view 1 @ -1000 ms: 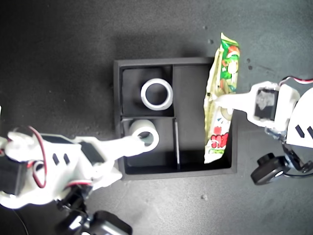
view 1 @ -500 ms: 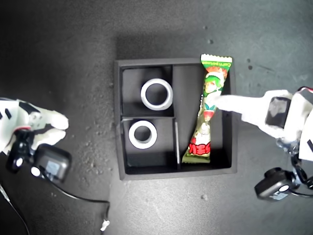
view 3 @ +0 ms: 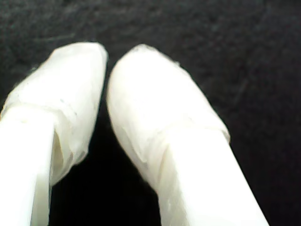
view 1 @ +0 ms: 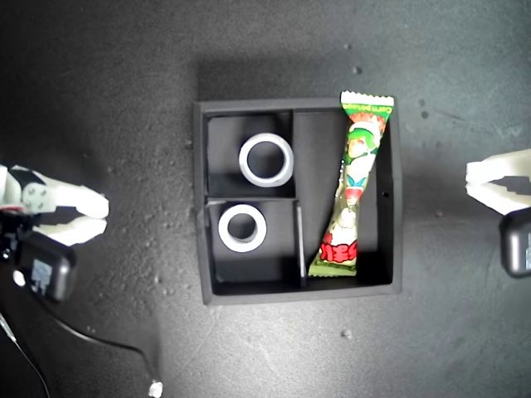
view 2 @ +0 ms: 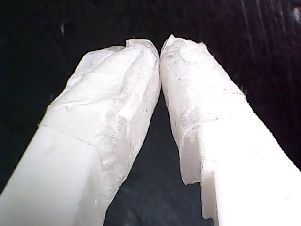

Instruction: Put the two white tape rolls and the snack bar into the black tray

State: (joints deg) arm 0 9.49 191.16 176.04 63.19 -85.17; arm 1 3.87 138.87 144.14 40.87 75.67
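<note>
The black tray [view 1: 203,199] sits on the dark table [view 1: 99,83], and all three things already lie inside it. The larger white tape roll [view 1: 266,159] lies flat in one small square compartment; the smaller white tape roll [view 1: 242,228] lies flat in the other small compartment just beside it. The snack bar [view 1: 352,182] rests in the long compartment, slightly slanted, with one crimped end riding up on the tray's wall and the other end down near the thin divider [view 1: 299,245]. Two arms stand well apart from the tray on opposite sides of it, one [view 1: 58,206] at the exterior view's left edge and one [view 1: 498,178] at its right edge; we cannot tell from the wrist views which of them is which. Our first gripper [view 2: 160,47] has its fingers [view 2: 117,94] pressed together at the tips, holding nothing, over bare table. Our second gripper [view 3: 107,59] has its fingers [view 3: 150,103] brought nearly together with only a thin gap, also empty, over the same dark surface.
</note>
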